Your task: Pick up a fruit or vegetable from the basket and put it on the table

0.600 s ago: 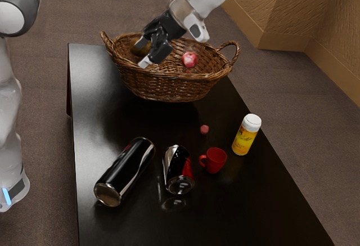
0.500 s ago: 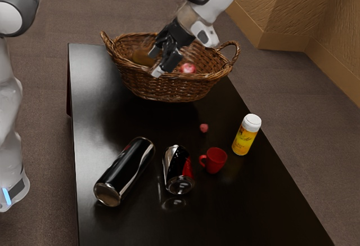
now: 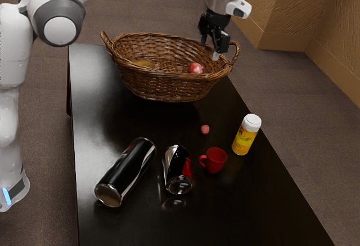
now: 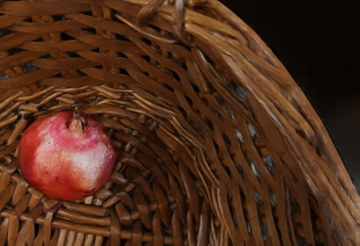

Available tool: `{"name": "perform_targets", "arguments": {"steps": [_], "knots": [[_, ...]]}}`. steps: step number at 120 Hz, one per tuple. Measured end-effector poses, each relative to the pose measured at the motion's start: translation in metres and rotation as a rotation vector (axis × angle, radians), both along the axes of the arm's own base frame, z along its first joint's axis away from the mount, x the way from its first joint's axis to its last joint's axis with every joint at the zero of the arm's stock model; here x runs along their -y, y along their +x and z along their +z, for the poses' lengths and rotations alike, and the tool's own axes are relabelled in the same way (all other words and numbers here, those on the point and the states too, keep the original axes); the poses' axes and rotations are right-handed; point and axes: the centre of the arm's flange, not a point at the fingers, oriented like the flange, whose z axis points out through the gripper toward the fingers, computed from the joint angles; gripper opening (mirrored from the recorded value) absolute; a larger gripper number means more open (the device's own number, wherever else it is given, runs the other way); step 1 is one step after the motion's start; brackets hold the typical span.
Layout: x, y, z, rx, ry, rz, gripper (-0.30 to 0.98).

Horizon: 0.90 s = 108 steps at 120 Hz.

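The gripper (image 3: 210, 49) stands open above the basket's inside, near the handle at the exterior view's right, with nothing between its fingers. The wicker basket (image 3: 160, 85) is upright on the table (image 3: 140, 119). Inside it lies a red pomegranate (image 3: 196, 68), below the gripper and toward the exterior view's left; the basket's front rim partly hides it. In the wrist view the pomegranate (image 4: 67, 156) rests on the woven bottom of the basket (image 4: 247, 116). A yellow-brown fruit or vegetable (image 3: 144, 64) shows over the front rim, farther from the gripper.
On the table are a small pink-red ball (image 3: 205, 129), a yellow bottle with a white cap (image 3: 246, 136), a red mug (image 3: 215, 160), a short dark can (image 3: 178, 173) and a larger black can lying down (image 3: 125, 173). The basket's handle (image 3: 234, 52) rises beside the gripper.
My gripper has moved toward the exterior view's right and turned to point more downward. The yellow-brown item appears lower in the basket, and the pomegranate has shifted slightly.
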Motion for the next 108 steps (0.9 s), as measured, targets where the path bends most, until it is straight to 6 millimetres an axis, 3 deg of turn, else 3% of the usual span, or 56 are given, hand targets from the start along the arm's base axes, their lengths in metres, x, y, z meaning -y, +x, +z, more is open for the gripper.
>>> {"name": "perform_targets", "arguments": {"steps": [9, 29, 48, 108], "knots": [[0.008, 0.009, -0.006, 0.009, -0.013, -0.009, 0.69], [0.004, 0.011, -0.007, 0.026, -0.027, 0.005, 0.69], [-0.025, 0.008, -0.026, -0.002, -0.059, 0.06, 0.69], [-0.063, 0.01, -0.076, -0.078, -0.1, 0.102, 0.69]]}}
